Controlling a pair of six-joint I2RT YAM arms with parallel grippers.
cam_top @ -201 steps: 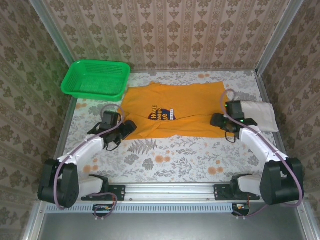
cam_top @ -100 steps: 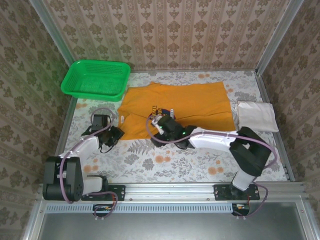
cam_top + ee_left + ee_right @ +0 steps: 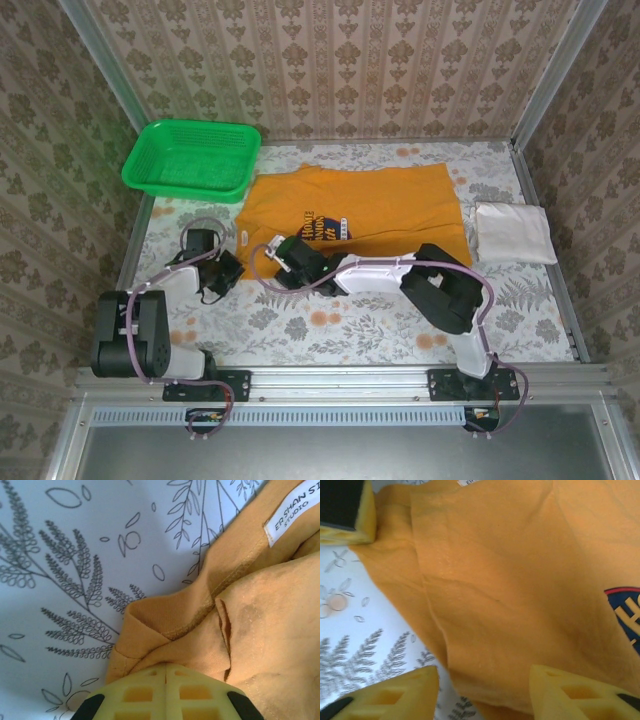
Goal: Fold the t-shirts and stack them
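The mustard-orange t-shirt (image 3: 380,205) lies spread at the back middle of the table, its blue chest print (image 3: 322,229) facing up. My left gripper (image 3: 231,266) is shut on the shirt's near left corner; in the left wrist view the jaws (image 3: 166,668) pinch a bunched fold of orange cloth (image 3: 250,625) below a white label (image 3: 292,522). My right gripper (image 3: 272,260) reaches across to the same corner and is open, its fingers (image 3: 400,695) straddling the shirt's near edge (image 3: 510,580). The white t-shirt (image 3: 513,232) lies folded at the right.
A green mesh basket (image 3: 190,160) stands at the back left, close to the shirt's left side. The floral tablecloth (image 3: 400,320) covers the table in front of the shirt. My right arm (image 3: 440,285) stretches across the near middle.
My right arm swung from the shirt's right side across to its near left corner, its jaws narrowing. My left gripper closed onto the shirt's corner.
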